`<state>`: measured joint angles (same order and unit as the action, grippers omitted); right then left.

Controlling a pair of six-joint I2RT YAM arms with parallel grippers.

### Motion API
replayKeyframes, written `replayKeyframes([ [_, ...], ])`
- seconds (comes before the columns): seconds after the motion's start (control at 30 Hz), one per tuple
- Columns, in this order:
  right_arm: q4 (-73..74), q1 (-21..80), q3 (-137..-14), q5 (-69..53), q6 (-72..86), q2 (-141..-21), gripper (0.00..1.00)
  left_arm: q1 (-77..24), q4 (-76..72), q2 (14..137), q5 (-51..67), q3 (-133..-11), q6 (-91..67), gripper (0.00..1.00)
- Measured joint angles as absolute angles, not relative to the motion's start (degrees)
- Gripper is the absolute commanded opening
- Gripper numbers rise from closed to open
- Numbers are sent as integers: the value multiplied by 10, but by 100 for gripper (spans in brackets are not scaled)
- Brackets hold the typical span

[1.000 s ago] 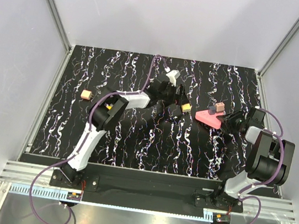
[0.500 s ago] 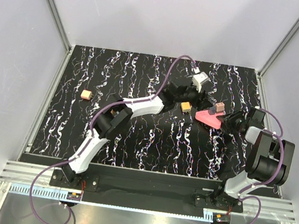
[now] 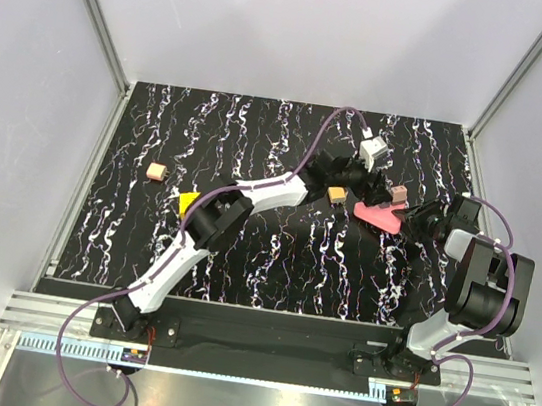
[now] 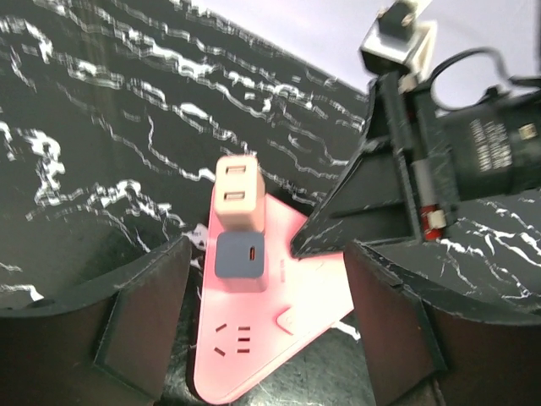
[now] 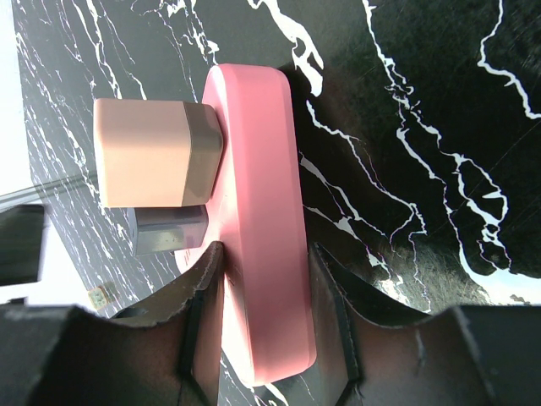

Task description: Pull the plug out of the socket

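The pink triangular socket (image 3: pixel 374 216) is held up at a tilt above the black marbled table (image 3: pixel 274 254), over on the right side, just in front of the right arm. Two plugs are seated in it side by side and touching: a peach plug (image 4: pixel 238 194) with two slots on its face, and a blue-grey plug (image 4: pixel 243 261) with one small port. Both look fully pushed in, with no gap visible against the pink face in the right wrist view.

The right hand (image 5: pixel 266 283) is clamped on the socket's edge, one finger pressed against each flat side of the pink body, so it's holding the thing up.

The left arm is stretched way across the table, and the left hand (image 4: pixel 266 249) hovers right by the plugs. Its fingers (image 4: pixel 144 313) are spread apart, one on each side of the two plugs, and neither one looks to be touching them.

Other bits on the table: a small orange block (image 3: pixel 336 193) just left of the socket, a tan block (image 3: pixel 156 172) well off to the left, and a yellow piece (image 3: pixel 187 201) peeking out beside the left arm.
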<state>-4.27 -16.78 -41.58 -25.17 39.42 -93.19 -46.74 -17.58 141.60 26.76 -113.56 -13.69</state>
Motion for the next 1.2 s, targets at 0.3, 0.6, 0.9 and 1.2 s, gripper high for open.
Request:
replayKeyframes([
  [0.3, -43, -168, -416, -252, 394, -932, 0, -467, -124, 1449, 268, -1195, -155, 71],
  [0.6, -43, -168, -416, -252, 394, -932, 0, -460, -109, 1484, 273, -1238, -204, 69],
  [0.9, -43, -168, -415, -252, 394, -932, 0, -430, -138, 1477, 251, -1163, -307, 68],
  [1.2, -43, -168, -415, -252, 393, -932, 0, -406, -136, 1465, 178, -1105, -378, 69],
])
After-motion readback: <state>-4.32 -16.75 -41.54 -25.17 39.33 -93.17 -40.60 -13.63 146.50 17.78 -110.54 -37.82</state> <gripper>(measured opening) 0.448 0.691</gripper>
